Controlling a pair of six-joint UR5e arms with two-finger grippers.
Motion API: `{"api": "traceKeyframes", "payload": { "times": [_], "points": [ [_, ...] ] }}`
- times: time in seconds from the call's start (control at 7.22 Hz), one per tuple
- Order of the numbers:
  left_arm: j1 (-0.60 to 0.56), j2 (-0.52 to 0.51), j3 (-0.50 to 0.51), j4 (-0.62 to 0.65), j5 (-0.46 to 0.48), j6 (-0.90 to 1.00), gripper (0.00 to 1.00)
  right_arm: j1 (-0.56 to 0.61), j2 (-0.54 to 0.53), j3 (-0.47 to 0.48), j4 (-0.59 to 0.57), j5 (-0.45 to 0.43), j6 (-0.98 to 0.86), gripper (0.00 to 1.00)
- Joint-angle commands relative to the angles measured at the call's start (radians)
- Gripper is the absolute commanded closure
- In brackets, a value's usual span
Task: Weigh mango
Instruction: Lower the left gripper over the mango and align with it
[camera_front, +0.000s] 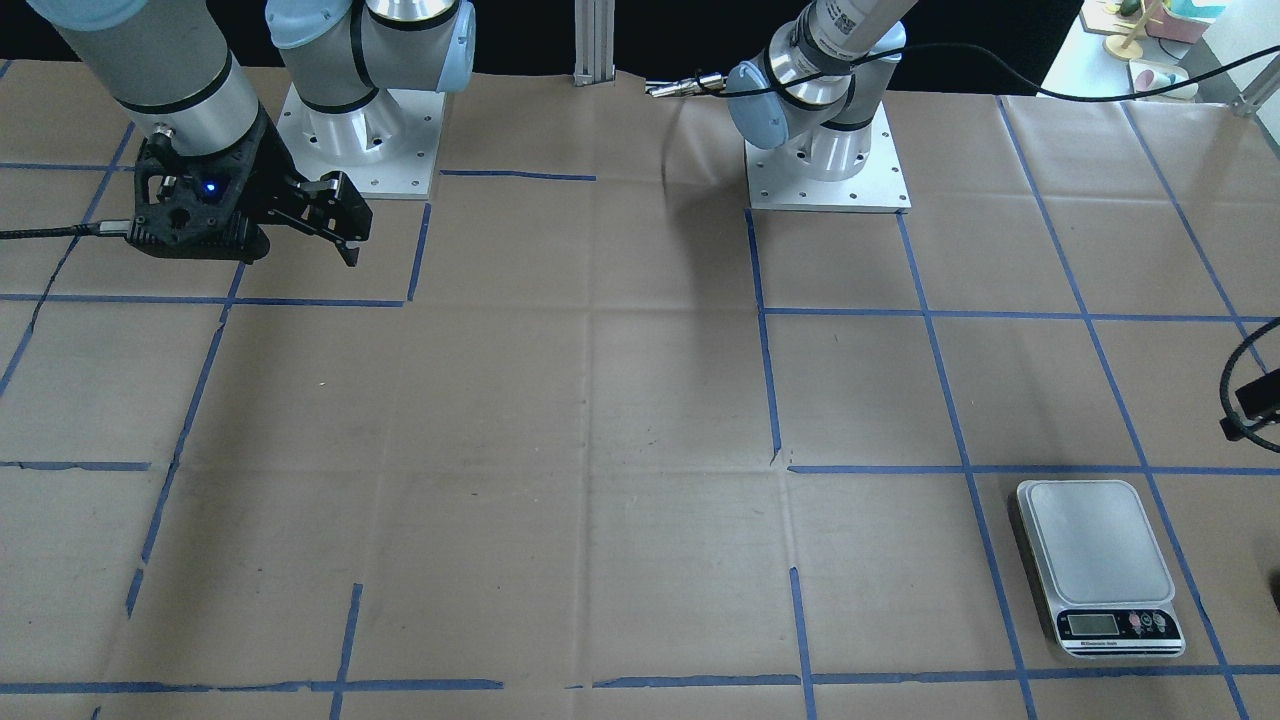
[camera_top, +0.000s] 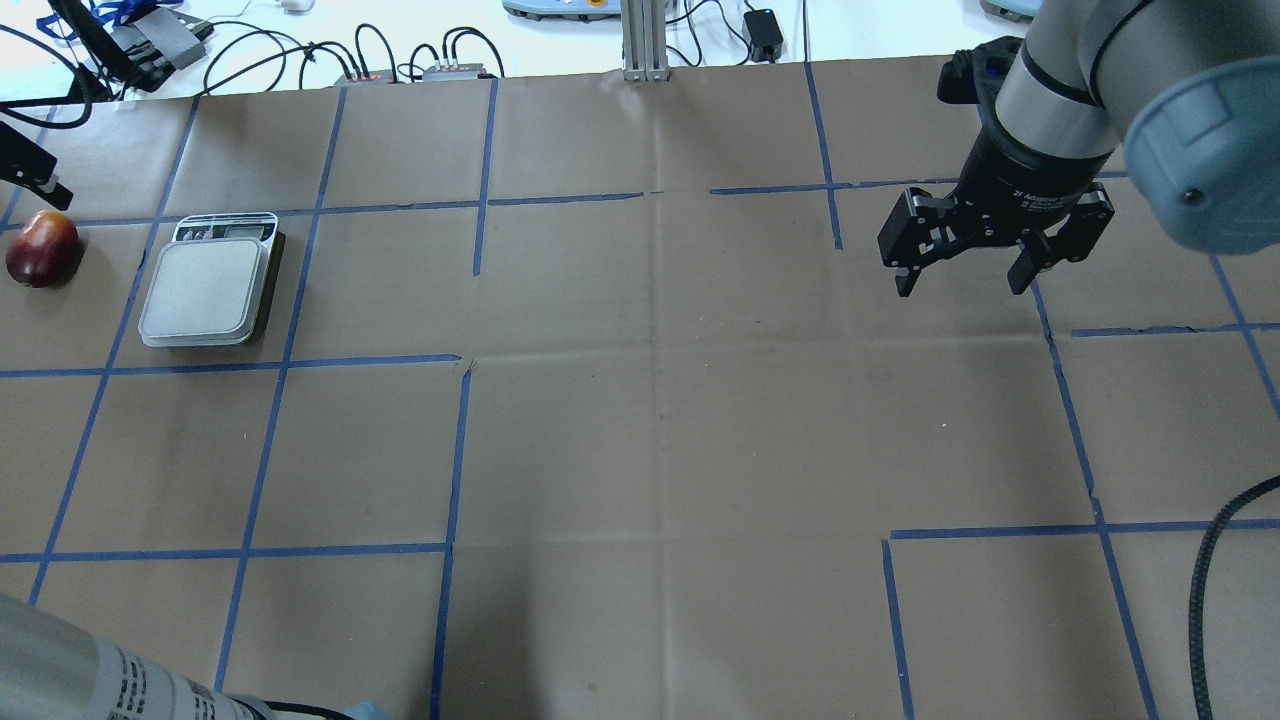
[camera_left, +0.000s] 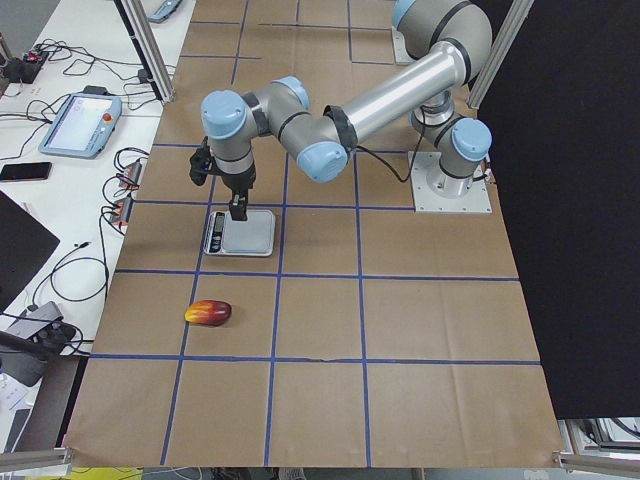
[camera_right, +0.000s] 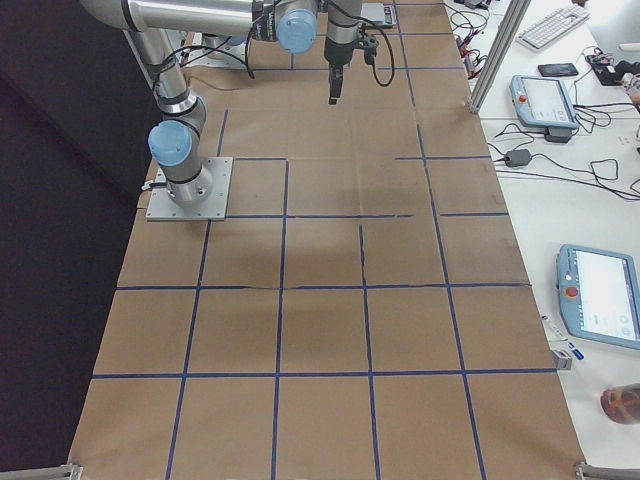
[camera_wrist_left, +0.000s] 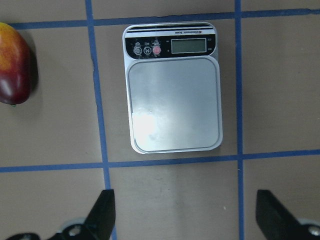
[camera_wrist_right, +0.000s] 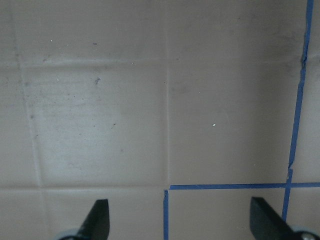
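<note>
Mango (camera_left: 208, 313) is noted lying on its side on the paper-covered table (camera_left: 420, 330) at the robot's left end, near the scale (camera_left: 240, 232) but apart from it; nothing is seen on the platform. Left gripper (camera_wrist_left: 185, 196) is held above the scale, jaws spread wide, nothing gripped. Farthest off, right gripper (camera_top: 960, 287) is hung over the table well apart from both, jaws likewise wide and empty. Risks judged: smooth rounded skin may be let slip from a two-finger pinch; fruit set off-centre may roll off the platform; scale may be nudged on approach. No digits are made out on the display. Counted: one mango, one scale, two grippers.
</note>
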Motion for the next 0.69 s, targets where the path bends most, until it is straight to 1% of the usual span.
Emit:
{"api": "traceKeyframes", "payload": {
  "times": [0.0, 0.28, 0.55],
  "points": [
    [0.043, -0.134, 0.101, 0.072, -0.001, 0.116, 0.00, 0.000, 0.000, 0.000, 0.000, 0.000, 0.000, 0.00],
    [0.043, -0.293, 0.300, 0.066, 0.000, 0.137, 0.00, 0.000, 0.000, 0.000, 0.000, 0.000, 0.000, 0.00],
    [0.043, -0.428, 0.423, 0.070, -0.007, 0.141, 0.00, 0.000, 0.000, 0.000, 0.000, 0.000, 0.000, 0.00]
  ]
}}
